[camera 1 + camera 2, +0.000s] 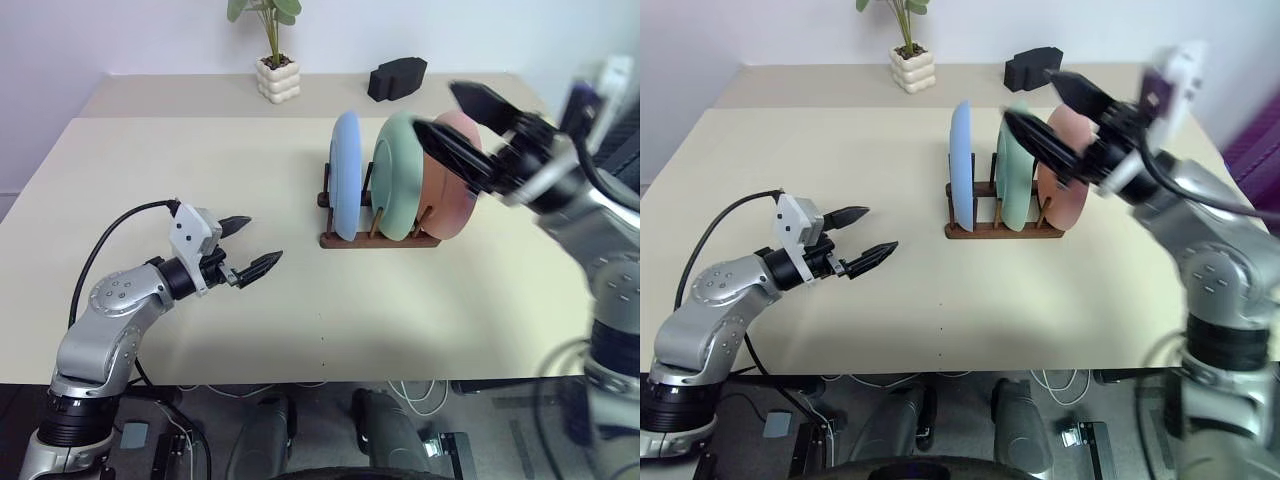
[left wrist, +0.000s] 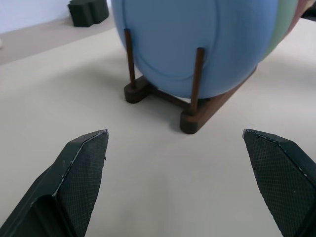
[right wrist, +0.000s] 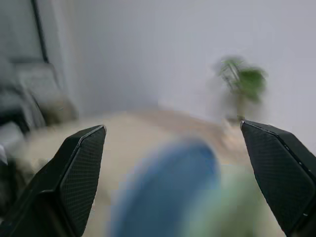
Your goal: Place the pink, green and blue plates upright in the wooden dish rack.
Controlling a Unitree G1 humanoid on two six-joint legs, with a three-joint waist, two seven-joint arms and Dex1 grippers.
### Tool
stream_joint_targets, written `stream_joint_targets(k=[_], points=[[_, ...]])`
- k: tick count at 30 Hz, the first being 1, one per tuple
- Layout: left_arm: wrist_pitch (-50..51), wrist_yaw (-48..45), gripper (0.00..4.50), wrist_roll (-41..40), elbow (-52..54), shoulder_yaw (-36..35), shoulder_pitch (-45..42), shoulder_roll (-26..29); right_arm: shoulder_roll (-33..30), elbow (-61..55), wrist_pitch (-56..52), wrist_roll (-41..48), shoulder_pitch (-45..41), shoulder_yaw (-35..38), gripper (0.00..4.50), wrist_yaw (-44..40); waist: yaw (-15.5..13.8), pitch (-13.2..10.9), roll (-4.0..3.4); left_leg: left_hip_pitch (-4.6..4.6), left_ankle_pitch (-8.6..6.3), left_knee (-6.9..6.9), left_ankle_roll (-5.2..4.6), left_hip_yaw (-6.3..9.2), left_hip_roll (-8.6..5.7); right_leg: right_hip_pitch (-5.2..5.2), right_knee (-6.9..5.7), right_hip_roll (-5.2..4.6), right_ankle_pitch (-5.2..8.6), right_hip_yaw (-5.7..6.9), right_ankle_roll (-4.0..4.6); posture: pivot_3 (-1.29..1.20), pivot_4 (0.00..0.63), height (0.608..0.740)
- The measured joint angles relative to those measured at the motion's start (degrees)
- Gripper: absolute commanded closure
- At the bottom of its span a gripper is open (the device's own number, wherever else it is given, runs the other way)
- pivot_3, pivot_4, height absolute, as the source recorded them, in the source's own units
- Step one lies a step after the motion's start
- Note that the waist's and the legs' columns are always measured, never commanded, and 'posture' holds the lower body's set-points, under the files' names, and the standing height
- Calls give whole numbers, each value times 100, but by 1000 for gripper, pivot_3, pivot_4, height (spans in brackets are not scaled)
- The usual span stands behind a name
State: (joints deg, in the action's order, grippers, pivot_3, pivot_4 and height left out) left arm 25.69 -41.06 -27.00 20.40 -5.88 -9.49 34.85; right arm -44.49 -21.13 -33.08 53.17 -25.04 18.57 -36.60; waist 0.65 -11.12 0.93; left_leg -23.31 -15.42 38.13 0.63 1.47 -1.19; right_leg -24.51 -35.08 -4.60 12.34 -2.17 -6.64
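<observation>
Standing upright in the wooden dish rack [image 1: 380,238]: blue plate [image 1: 345,175], green plate [image 1: 400,175], pink plate [image 1: 455,180]. Hovering, fingers spread: left gripper [image 1: 247,246], right gripper [image 1: 458,112]. Showing no readable writing.

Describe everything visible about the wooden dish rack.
The wooden dish rack is small, dark brown and looks like stained wood: two parallel base rails joined by crossbars, with thin upright pegs. It sits flat on the beige table, just right of the middle. Three plates stand on edge in it: the blue plate on the left, the green plate in the middle, the pink plate on the right. Neither gripper touches it.
</observation>
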Motion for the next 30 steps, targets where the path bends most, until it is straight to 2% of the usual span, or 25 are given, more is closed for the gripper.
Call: stream_joint_targets(k=[6, 9, 11, 20, 30], points=[[-152, 20, 0, 107, -325, -18, -44, -65, -503, 492, 655, -798, 1501, 721, 45, -1143, 7, 0, 0, 15, 0, 4, 0, -11, 3, 7, -5, 3, 1, -6, 3, 0, 150, 733], [-245, 31, 0, 200, -498, 6, -41, -137, -590, 862, 1061, -1471, 2213, 681, 45, -1513, 2, 0, 0, 15, 0, 7, 0, -18, 2, 8, -3, 2, 1, -11, 3, 0, 150, 733], [-291, 36, 0, 277, -607, 11, -44, -142, -587, 1023, 1244, -1762, 2366, 589, 45, -1599, 17, 1, -1, 18, 0, 7, 0, -25, 2, 6, -4, 1, 1, -20, 3, 0, 150, 733], [-626, 11, 0, 467, -1039, -36, 138, -170, -176, 2140, 2036, -2666, 2357, 43, 45, -1606, 2, 2, 0, 23, 0, 7, 0, -28, 1, 7, -5, 0, 1, -24, 3, 0, 150, 733], [-718, -132, 0, 483, -1191, -71, 215, -117, 1, 2473, 2366, -2830, 2222, 10, 45, -1600, 4, 2, 0, 24, 0, 7, 0, -27, 2, 7, -7, 0, 0, -24, 3, 0, 150, 733]])
